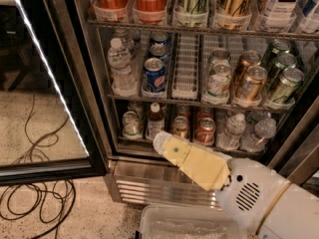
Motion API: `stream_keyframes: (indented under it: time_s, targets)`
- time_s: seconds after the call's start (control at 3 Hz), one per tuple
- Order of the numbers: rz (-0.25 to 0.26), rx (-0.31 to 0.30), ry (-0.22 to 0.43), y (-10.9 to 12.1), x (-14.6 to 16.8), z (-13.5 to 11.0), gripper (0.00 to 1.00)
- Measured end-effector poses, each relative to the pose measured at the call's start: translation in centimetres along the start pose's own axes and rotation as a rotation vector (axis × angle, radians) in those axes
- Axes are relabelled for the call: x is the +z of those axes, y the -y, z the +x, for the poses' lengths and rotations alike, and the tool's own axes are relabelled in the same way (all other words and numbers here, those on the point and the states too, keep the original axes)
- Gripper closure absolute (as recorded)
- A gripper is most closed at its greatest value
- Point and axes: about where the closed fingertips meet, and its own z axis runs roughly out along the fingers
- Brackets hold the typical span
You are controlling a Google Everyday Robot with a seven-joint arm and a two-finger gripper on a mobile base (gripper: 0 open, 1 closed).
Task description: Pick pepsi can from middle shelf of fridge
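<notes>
In the camera view, the pepsi can (154, 76) stands at the front edge of the fridge's (149, 183) middle counter (199, 104), near the left corner, just beside a water bottle (119, 66). The claw (167, 146) hangs lower, under that edge. It is released, not clenched. It should go up, face the can squarely, and miss the bottle.

The door (55, 91) stands open at left, so the fridge (149, 180) front is unobstructed. On the middle shelf (189, 102) the pepsi can (154, 76) sits at the front, with a water bottle (121, 66) close on its left, an empty lane (186, 66) on its right and cans (159, 51) directly behind. The gripper (160, 142) sits below that shelf, before the lower bottles (155, 119).
</notes>
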Motion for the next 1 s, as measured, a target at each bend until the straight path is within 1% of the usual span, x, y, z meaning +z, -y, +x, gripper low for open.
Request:
stream_keyframes:
  time_s: [0.33,0.67,1.0]
  targets:
    - [0.027,-0.004,-0.001,0.3,0.0,0.5,0.0]
    - [0.143,-0.077,0.003,0.6,0.6,-0.5,0.0]
    - [0.258,-0.227,0.023,0.5,1.4,-3.1,0.0]
